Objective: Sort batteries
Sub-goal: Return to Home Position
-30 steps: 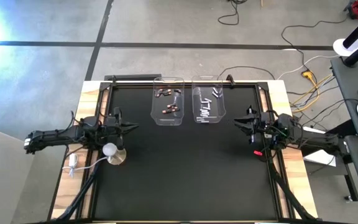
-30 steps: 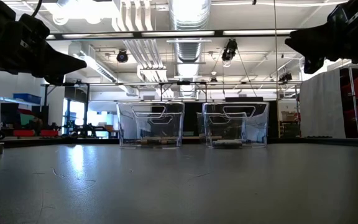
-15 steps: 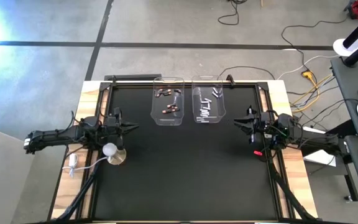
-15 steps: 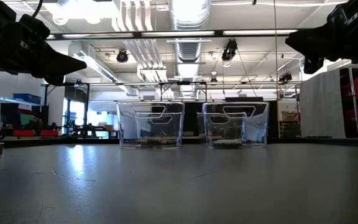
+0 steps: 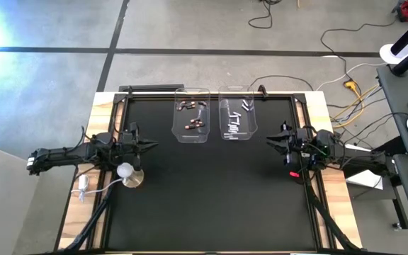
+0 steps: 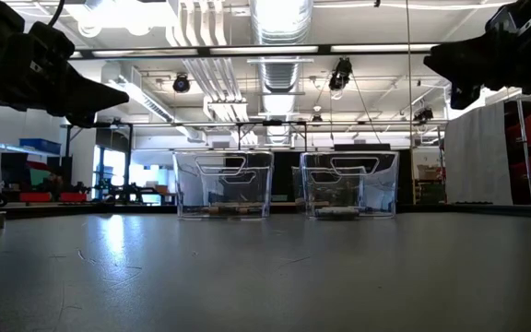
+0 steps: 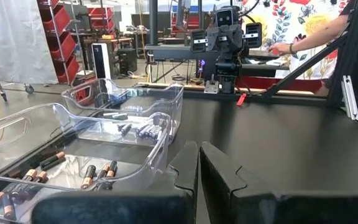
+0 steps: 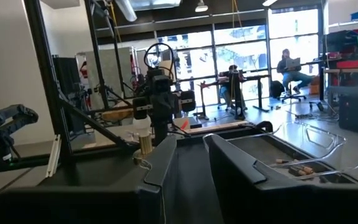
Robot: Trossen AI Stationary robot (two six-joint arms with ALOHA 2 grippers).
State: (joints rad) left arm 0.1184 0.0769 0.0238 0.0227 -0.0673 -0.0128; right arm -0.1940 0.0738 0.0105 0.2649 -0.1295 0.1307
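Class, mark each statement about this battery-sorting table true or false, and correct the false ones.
1. The dark copper-tinted batteries lie in the left clear bin. True.
2. The silvery-white batteries lie loose on the table. False: they lie inside the right clear bin.
3. The left tool holds a battery over the bins. False: it holds nothing and sits at the table's left side.
4. The right tool sits at the table's right side, apart from both bins. True.
5. One bin is stacked on the other. False: they stand side by side at the table's far edge.
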